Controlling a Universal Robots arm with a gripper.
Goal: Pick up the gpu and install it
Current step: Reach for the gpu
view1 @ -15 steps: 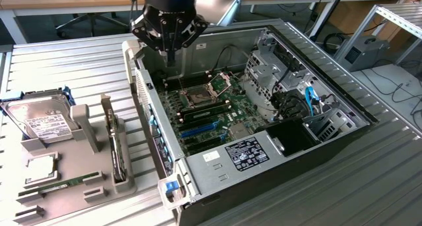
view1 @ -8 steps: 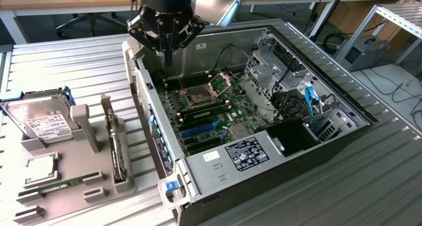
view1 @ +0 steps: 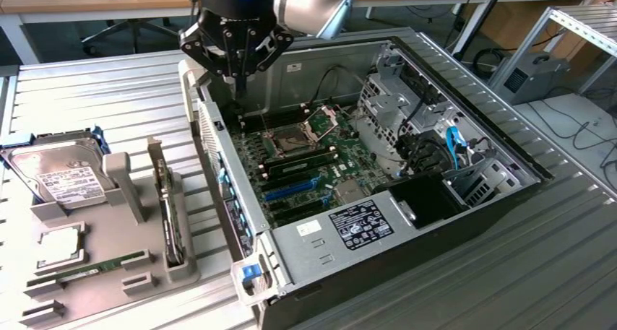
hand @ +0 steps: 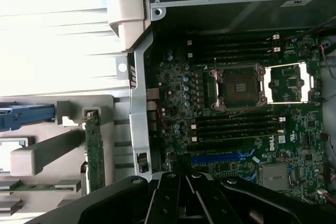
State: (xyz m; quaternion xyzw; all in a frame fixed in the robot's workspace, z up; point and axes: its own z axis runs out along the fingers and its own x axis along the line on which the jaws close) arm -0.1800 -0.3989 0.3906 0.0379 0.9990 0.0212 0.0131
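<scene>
The gpu stands on edge in a slot of the grey holder at the exterior view's left, its silver bracket pointing up. In the wrist view the gpu appears as a narrow green board edge beside the case wall. My gripper hangs over the rear corner of the open computer case, well above and behind the gpu. Its fingers are shut with nothing between them. The black fingers of the gripper sit over the motherboard, close to the blue expansion slot.
The holder also carries a hard drive, a processor chip and a RAM stick. Inside the case are the open processor socket, drive cages with cables and a power supply. Ribbed metal table surrounds everything.
</scene>
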